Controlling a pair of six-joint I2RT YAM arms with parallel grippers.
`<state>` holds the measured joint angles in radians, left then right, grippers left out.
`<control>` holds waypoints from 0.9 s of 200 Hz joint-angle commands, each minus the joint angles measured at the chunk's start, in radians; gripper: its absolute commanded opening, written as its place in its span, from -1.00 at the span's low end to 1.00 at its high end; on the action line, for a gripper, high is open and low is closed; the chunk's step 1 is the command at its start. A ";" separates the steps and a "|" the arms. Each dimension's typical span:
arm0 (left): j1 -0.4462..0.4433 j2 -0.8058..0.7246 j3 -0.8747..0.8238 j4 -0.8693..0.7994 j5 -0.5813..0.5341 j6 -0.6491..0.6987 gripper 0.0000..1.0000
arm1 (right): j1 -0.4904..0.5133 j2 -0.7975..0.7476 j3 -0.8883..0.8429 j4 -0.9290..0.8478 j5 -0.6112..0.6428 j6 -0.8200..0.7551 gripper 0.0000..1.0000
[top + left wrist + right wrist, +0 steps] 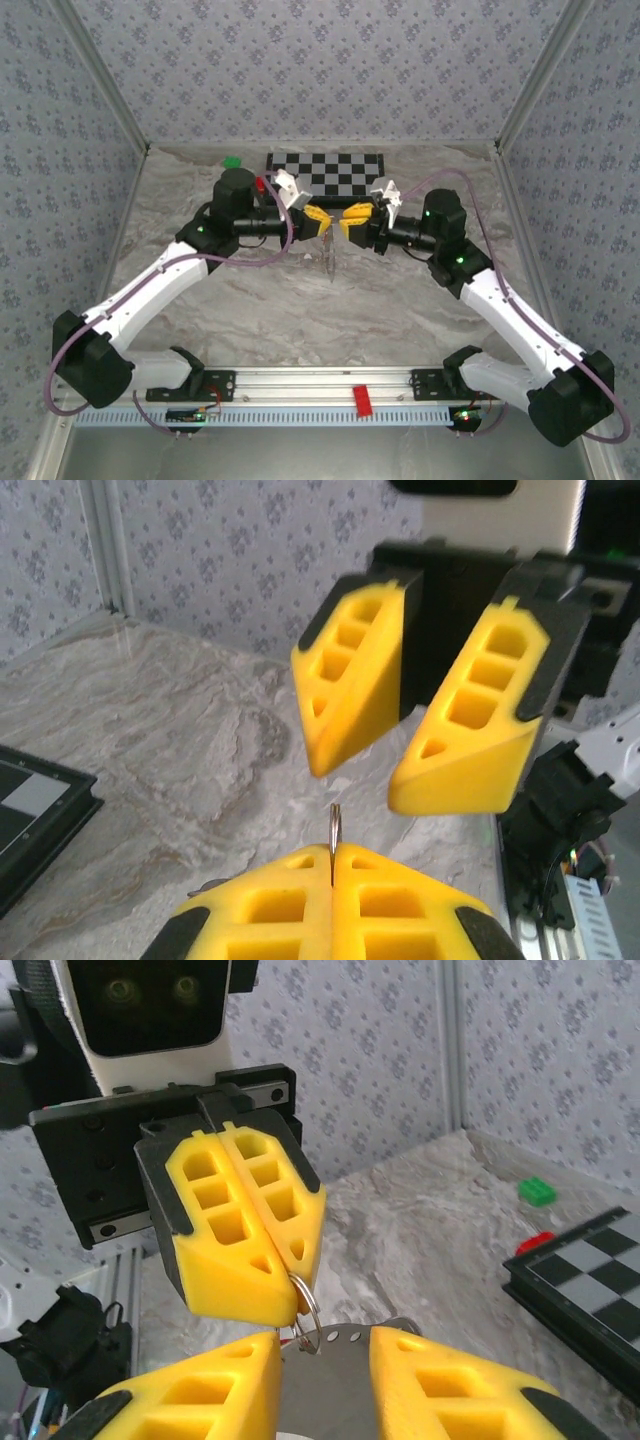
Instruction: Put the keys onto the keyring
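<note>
My left gripper [322,222] is shut on the keyring [308,1308], a thin metal split ring. Its edge sticks up from the pinched yellow fingertips in the left wrist view [334,825]. A flat grey piece with two small holes [340,1380] hangs from the ring and dangles above the table [328,260]. A tiny red sliver [287,1341] peeks beside the ring; I cannot tell if it is the key. My right gripper [350,220] faces the left one tip to tip, open, its fingers [240,1370] still short of the grey piece and the ring.
A chessboard [325,172] lies at the back of the marble table. A green block [231,160] and a red block [258,184] sit to its left. Another red block [362,399] rests on the front rail between the arm bases.
</note>
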<state>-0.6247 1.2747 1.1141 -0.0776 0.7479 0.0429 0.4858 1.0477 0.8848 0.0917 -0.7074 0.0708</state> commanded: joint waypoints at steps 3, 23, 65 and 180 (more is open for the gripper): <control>-0.011 0.031 0.068 -0.155 -0.027 0.119 -1.00 | 0.006 0.002 0.085 -0.279 0.067 -0.142 -0.36; -0.013 0.049 0.081 -0.189 -0.030 0.146 -1.00 | 0.016 0.020 0.119 -0.348 0.099 -0.186 -0.35; -0.024 0.069 0.100 -0.253 -0.008 0.196 -1.00 | 0.035 0.072 0.191 -0.452 0.094 -0.236 -0.33; -0.049 0.064 0.115 -0.297 0.004 0.234 -1.00 | 0.072 0.192 0.295 -0.608 0.061 -0.306 -0.39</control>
<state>-0.6643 1.3506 1.1854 -0.3721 0.7139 0.2535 0.5468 1.2255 1.1419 -0.4679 -0.6277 -0.2115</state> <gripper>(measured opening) 0.045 0.304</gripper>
